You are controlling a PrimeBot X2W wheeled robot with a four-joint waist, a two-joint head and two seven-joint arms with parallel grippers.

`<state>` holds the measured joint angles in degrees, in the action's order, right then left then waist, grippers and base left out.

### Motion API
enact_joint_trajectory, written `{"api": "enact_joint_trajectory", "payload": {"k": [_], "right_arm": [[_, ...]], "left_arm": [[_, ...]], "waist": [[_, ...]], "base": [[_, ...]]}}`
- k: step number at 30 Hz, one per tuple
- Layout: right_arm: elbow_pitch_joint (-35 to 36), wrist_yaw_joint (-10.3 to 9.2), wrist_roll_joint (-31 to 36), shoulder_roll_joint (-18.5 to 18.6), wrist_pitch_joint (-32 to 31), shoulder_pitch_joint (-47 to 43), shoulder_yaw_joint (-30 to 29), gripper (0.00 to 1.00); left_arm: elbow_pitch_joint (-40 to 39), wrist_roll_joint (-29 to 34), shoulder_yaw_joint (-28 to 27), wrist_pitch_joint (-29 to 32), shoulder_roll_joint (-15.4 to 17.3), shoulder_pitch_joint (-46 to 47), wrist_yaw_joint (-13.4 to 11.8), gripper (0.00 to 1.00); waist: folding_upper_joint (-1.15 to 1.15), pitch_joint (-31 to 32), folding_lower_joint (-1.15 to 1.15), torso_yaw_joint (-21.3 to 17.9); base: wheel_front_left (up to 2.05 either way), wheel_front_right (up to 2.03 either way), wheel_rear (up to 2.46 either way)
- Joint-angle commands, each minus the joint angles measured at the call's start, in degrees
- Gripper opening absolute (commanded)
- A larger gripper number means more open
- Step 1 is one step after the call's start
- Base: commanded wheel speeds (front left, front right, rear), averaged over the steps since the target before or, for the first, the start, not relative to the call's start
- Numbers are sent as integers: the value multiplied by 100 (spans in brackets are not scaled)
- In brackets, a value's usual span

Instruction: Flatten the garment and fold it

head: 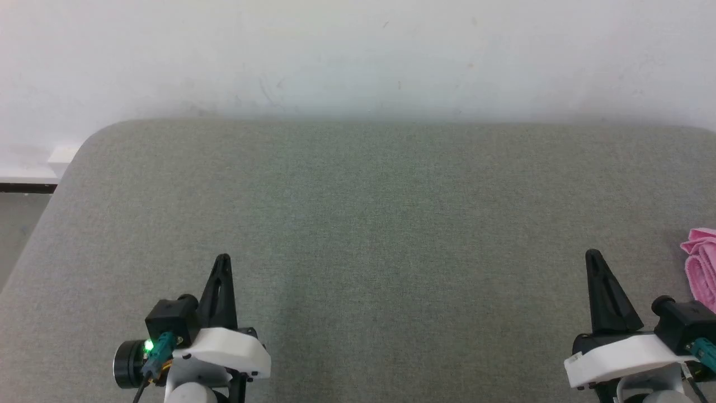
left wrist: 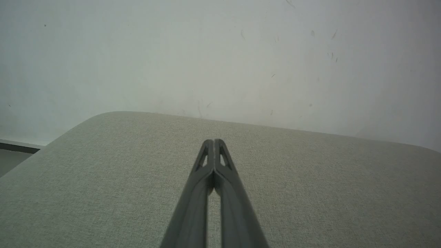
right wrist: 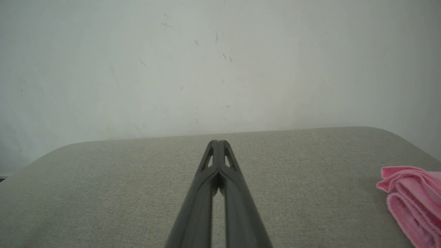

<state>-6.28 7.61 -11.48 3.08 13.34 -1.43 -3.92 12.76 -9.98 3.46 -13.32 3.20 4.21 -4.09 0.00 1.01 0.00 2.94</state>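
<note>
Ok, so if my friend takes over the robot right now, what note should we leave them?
Left gripper: shut, empty, above the grey cloth-covered table.
Right gripper: shut, empty, above the same table.
Garment: a bunched pink heap at the table's right edge, to the right of the right arm. Nothing touches it, and part of it is out of frame.
Done: nothing that shows; it is not spread flat.
Left: bring it to the middle, flatten it, fold it.
</note>
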Motion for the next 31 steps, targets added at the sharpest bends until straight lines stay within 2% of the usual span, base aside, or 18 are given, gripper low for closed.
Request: {"api": "enact_joint_trajectory", "payload": {"k": [1, 31], "right_arm": [[43, -1, 62, -2, -33, 16, 9, 0], [196, -4, 345, -7, -372, 49, 109, 0]], "left_arm": [[-55, 57, -27, 32, -4, -47, 40, 0], [-374, 303, -110, 371, -11, -144, 136, 0]], "waist": [[0, -1, 0, -4], [0, -27, 0, -80]], "base": [[0, 0, 0], [0, 0, 0]]}}
